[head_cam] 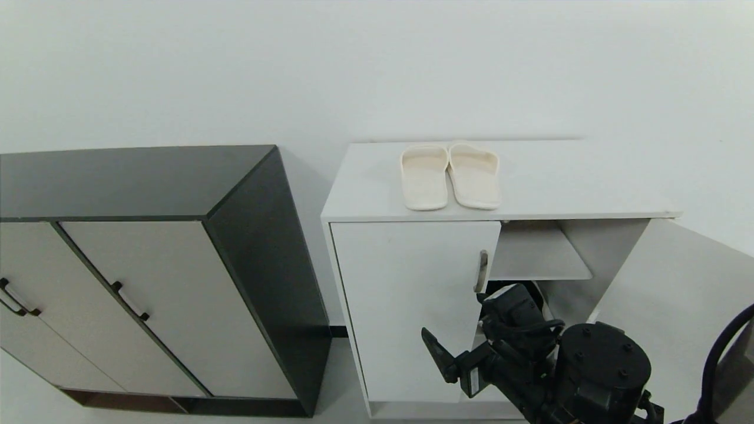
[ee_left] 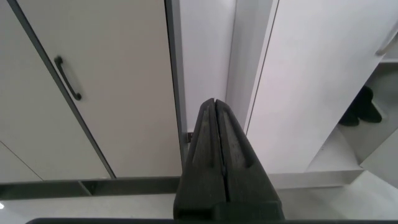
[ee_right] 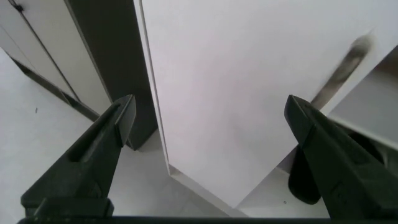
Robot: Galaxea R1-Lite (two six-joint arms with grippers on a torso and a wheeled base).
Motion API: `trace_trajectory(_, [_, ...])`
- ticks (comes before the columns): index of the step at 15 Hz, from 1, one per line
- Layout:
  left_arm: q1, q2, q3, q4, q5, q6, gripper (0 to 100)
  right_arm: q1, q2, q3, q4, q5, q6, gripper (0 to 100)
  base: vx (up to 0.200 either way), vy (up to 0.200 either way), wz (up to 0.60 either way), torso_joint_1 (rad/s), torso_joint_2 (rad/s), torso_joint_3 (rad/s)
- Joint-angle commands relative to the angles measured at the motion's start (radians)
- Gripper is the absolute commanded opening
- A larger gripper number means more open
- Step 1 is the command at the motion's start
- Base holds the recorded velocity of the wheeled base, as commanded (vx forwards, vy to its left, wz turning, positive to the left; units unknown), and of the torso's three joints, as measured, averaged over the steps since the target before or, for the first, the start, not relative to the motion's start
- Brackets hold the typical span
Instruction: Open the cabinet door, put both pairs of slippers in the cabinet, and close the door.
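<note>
A pair of cream slippers (head_cam: 450, 175) lies on top of the white cabinet (head_cam: 559, 176). The cabinet's left door (head_cam: 412, 294) is closed, with its handle (head_cam: 482, 271) at the inner edge. The right door (head_cam: 677, 282) is swung open, showing a bare upper shelf (head_cam: 542, 253). A dark slipper (ee_left: 360, 109) rests on the bottom shelf inside; a dark shape (ee_right: 305, 180) sits there too. My right gripper (ee_right: 208, 112) hangs open and empty in front of the closed left door, low by the handle (ee_right: 342, 68). My left gripper (ee_left: 214, 102) is shut on nothing, low, facing the gap between the two cabinets.
A black cabinet (head_cam: 147, 176) with pale doors and dark handles (ee_left: 68, 78) stands to the left of the white one, with a narrow gap between them. A plain wall runs behind both. A black cable (head_cam: 718, 347) hangs at the right edge.
</note>
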Motion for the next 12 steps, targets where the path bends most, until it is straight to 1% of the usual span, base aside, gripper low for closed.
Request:
trace_trajectory(1, [0.001, 0.001, 0.0, 0.0, 0.0, 0.0, 0, 0.001, 0.002, 0.001, -0.004, 0.0, 0.0, 100, 0.0, 0.0, 0.0, 0.222, -0.53, -0.32])
trace_trajectory(2, [0.001, 0.001, 0.0, 0.0, 0.0, 0.0, 0, 0.001, 0.002, 0.004, -0.007, 0.003, 0.0, 100, 0.0, 0.0, 0.0, 0.222, -0.54, -0.32])
trace_trajectory(4, [0.001, 0.001, 0.0, 0.0, 0.0, -0.002, 0, 0.001, 0.0, 0.03, -0.042, 0.055, -0.008, 100, 0.0, 0.0, 0.0, 0.183, -0.43, -0.251])
trace_trajectory(7, [0.001, 0.001, 0.0, 0.0, 0.0, 0.0, 0, 0.002, -0.005, 0.045, -0.075, 0.053, -0.085, 100, 0.0, 0.0, 0.0, 0.051, -0.11, -0.069])
trace_trajectory(8, [0.001, 0.001, 0.0, 0.0, 0.0, 0.0, 0, 0.005, -0.023, 0.036, -0.062, 0.047, -0.091, 100, 0.0, 0.0, 0.0, 0.0, 0.0, 0.0])
trace_trajectory(9, [0.001, 0.001, 0.0, 0.0, 0.0, 0.0, 0, 0.01, -0.057, -0.015, 0.022, 0.01, -0.085, 100, 0.0, 0.0, 0.0, 0.0, 0.0, 0.0])
trace_trajectory(10, [0.001, 0.001, 0.0, 0.0, 0.0, 0.0, 0, 0.014, -0.103, -0.064, 0.157, -0.043, -0.057, 100, 0.0, 0.0, 0.0, 0.0, 0.0, 0.0])
trace_trajectory(12, [0.001, 0.001, 0.0, 0.0, 0.0, 0.0, 0, 0.068, -0.264, -0.285, 0.691, -0.194, 0.121, 100, 0.0, 0.0, 0.0, 0.0, 0.0, 0.0])
